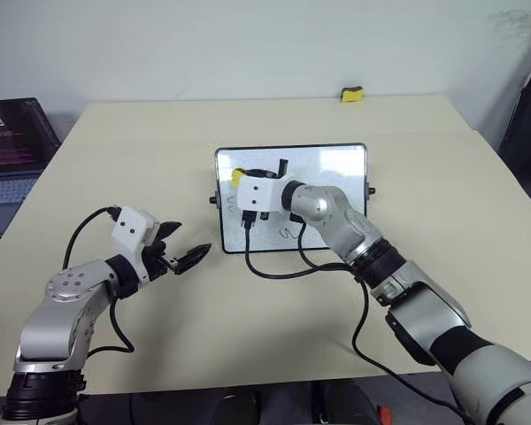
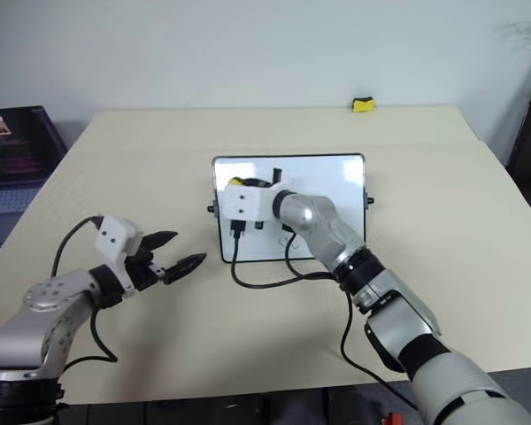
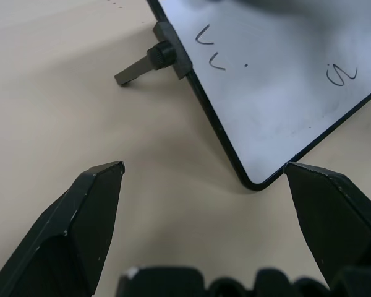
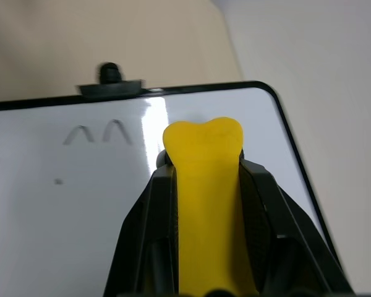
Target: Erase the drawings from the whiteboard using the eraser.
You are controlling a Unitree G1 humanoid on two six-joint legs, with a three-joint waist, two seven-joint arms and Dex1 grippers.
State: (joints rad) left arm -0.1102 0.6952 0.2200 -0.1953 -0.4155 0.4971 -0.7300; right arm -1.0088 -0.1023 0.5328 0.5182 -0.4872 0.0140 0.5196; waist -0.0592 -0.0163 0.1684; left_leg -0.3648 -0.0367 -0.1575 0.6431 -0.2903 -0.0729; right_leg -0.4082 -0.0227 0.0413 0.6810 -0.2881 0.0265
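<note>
The whiteboard (image 1: 336, 177) stands tilted at the middle of the table, propped on small side legs. My right gripper (image 1: 248, 175) is shut on the yellow eraser (image 1: 237, 177) and holds it over the board's upper left area. In the right wrist view the eraser (image 4: 204, 179) points at the board's corner, beside two faint arched drawings (image 4: 99, 133). Another squiggle (image 1: 284, 233) sits near the board's lower edge. My left gripper (image 1: 193, 239) hovers open just left of the board's lower left corner (image 3: 253, 180), holding nothing.
A second small yellow-and-black block (image 1: 351, 93) lies at the table's far edge. A laptop (image 1: 9, 150) sits off the table's left side. A black cable (image 1: 274, 273) hangs from my right arm in front of the board.
</note>
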